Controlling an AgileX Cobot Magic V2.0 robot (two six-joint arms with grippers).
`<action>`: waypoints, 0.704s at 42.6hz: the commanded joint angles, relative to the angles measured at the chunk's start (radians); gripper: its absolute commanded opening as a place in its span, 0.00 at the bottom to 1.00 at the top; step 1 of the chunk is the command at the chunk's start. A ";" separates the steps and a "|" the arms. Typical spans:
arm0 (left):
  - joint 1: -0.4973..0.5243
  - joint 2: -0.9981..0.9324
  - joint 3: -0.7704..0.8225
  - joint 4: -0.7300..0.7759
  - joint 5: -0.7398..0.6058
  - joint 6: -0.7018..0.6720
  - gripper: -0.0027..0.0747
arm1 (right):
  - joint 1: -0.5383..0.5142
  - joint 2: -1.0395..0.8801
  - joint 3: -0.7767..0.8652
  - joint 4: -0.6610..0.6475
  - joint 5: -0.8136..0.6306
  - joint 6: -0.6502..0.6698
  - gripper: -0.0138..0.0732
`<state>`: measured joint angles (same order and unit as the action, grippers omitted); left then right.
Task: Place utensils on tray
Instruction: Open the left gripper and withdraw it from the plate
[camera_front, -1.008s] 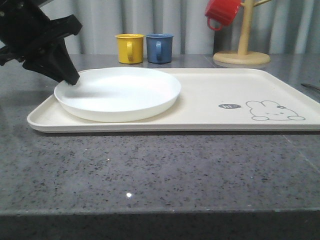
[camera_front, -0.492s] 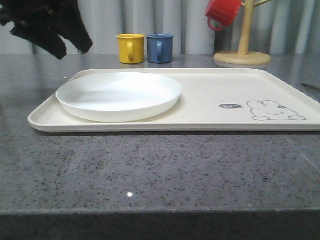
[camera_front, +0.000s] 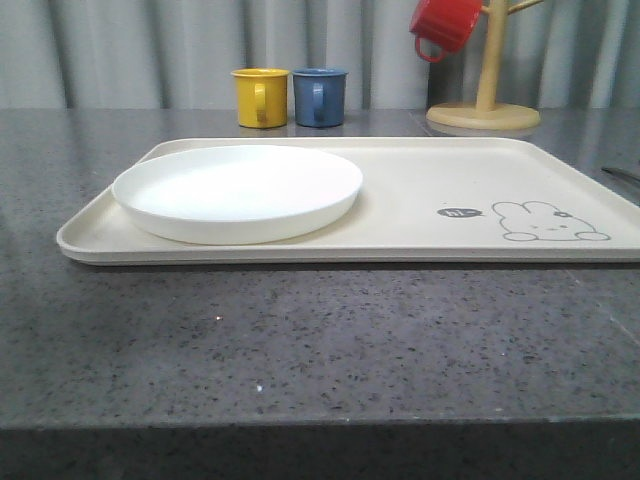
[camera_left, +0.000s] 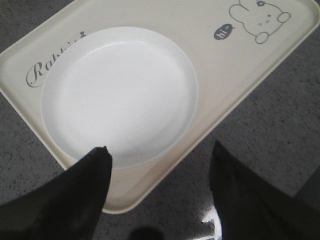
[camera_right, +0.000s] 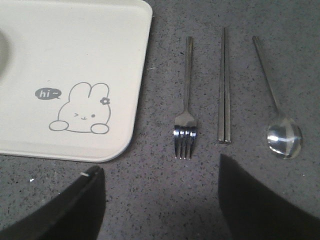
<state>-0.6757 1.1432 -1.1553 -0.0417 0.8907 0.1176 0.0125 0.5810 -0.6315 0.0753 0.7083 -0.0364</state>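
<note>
White plate resting in the left half of the cream tray in the front view, on a speckled grey counter. Printed at the tray's right end: a line-drawn rabbit beside a small dark speech bubble, lettering too small to read there. At the back, centre-left of that frame: yellow mug just beside blue mug; in the upper right, red mug hanging on a wooden mug tree. In the left wrist view, left gripper spread wide and empty, dark fingers in the lower corners over the plate's near rim and the tray edge; script on the tray at centre-left reading "Rabbi", the last letters hidden behind the plate; bubble at the upper right readable as "hi~". In the right wrist view, right gripper likewise spread wide, grasping nothing, above bare counter. Fork, chopsticks and spoon lying side by side on the counter, off the tray, right of its rounded corner, fork nearest the tray, spoon farthest, handles toward the top of the frame. Same "hi~" bubble beside the rabbit at centre-left.
</note>
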 joint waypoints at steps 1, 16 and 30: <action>-0.015 -0.103 0.038 -0.001 -0.038 -0.018 0.57 | -0.004 0.008 -0.032 -0.004 -0.062 -0.009 0.74; -0.015 -0.328 0.196 -0.003 -0.008 -0.018 0.57 | -0.004 0.039 -0.032 -0.004 -0.073 -0.010 0.74; -0.015 -0.331 0.196 -0.003 -0.006 -0.018 0.57 | -0.004 0.309 -0.211 -0.026 0.084 -0.009 0.74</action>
<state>-0.6831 0.8139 -0.9343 -0.0397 0.9428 0.1143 0.0125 0.8155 -0.7632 0.0620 0.7983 -0.0384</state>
